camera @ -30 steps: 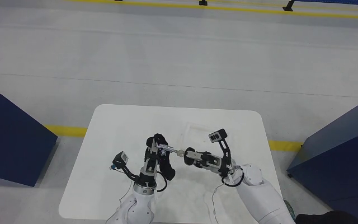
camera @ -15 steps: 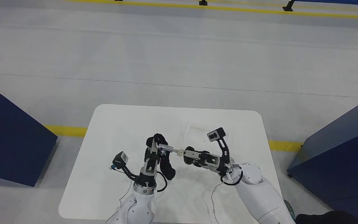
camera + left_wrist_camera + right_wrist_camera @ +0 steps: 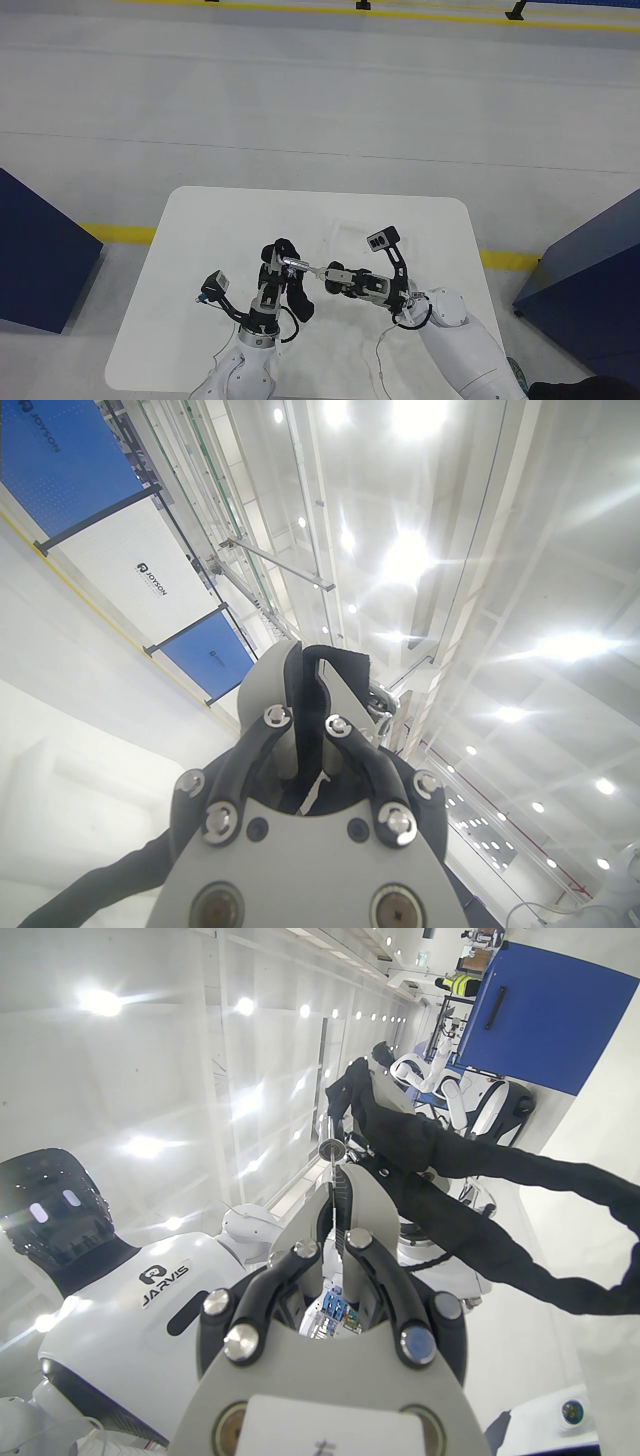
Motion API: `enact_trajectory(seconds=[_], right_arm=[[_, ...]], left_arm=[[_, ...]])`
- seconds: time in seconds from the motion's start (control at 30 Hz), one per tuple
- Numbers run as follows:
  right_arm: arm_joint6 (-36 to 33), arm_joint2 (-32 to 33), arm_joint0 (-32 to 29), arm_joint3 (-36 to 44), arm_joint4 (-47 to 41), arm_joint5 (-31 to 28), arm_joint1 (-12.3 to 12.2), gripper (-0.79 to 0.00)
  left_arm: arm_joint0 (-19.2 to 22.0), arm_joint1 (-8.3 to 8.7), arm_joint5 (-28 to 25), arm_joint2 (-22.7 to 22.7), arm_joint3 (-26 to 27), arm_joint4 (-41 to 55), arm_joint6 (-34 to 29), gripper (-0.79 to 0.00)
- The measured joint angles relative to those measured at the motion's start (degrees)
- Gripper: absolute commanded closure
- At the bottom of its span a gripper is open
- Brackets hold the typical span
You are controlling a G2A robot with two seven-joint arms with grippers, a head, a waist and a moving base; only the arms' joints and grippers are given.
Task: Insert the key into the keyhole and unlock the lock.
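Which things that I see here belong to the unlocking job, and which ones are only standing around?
For the job:
lock, held in the left gripper
key, pinched in the right gripper

Only standing around:
white table under the arms
blue partitions at both sides
yellow floor line

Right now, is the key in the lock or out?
In, it seems: the key, pinched in the right tool, meets the lock with no gap. Depth: cannot tell.
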State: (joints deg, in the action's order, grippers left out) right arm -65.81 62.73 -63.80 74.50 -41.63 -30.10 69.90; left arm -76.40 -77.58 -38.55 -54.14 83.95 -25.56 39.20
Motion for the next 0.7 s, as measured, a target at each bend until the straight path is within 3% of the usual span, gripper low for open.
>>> enact_trajectory(seconds=[0.7], right_arm=[[0.02,0.50,-0.03,0.97,1.14,1.01,0.06,0.000]], left_arm=[[0.00,0.00,0.00,0.00,0.00,0.00,0.00,0.000]])
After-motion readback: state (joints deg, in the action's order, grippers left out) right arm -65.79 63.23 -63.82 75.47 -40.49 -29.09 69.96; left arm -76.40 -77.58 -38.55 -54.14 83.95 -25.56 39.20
